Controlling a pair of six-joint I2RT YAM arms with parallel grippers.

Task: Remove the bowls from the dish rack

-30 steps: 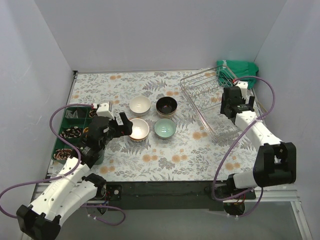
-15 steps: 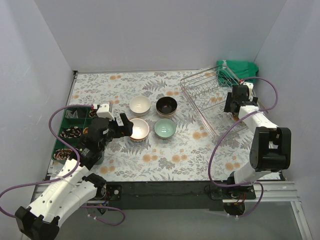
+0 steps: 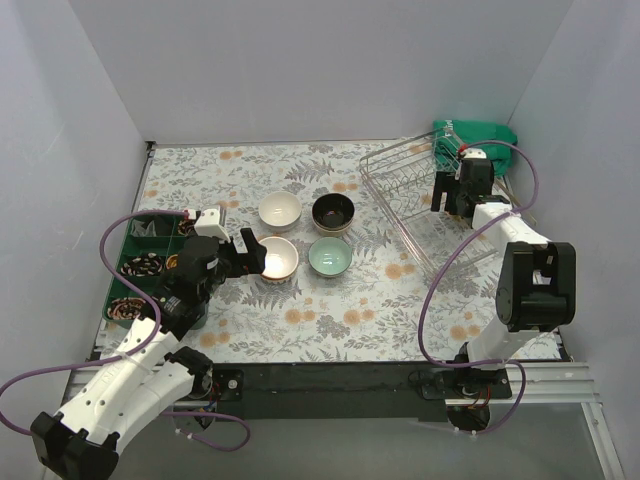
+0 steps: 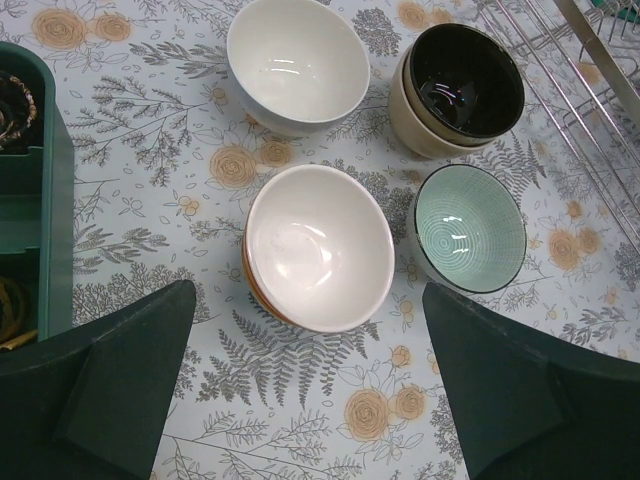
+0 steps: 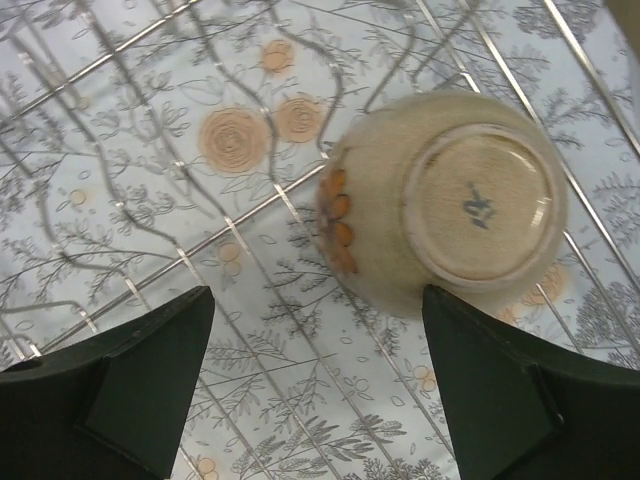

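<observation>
Upside down on the wires of the dish rack (image 5: 150, 200) lies a speckled tan bowl (image 5: 440, 200) with orange marks. My right gripper (image 5: 320, 380) hangs open above the rack, and this bowl lies just ahead of its right finger. From above, that gripper (image 3: 445, 195) is over the rack's (image 3: 400, 190) right half. On the table stand a white bowl (image 4: 298, 62), a dark brown bowl (image 4: 466, 80) nested in a cream one, a white bowl (image 4: 318, 247) on an orange one, and a pale teal bowl (image 4: 468, 227). My left gripper (image 4: 310, 400) is open and empty just short of the white-on-orange stack.
A green compartment tray (image 3: 140, 265) holding coiled items sits at the table's left edge, beside my left arm. A green cloth (image 3: 480, 135) lies behind the rack in the far right corner. Grey walls close in the table on three sides.
My right arm has swung away from the near right and reached farther over the rack, its gripper now above the tan bowl. The left arm has barely moved.
</observation>
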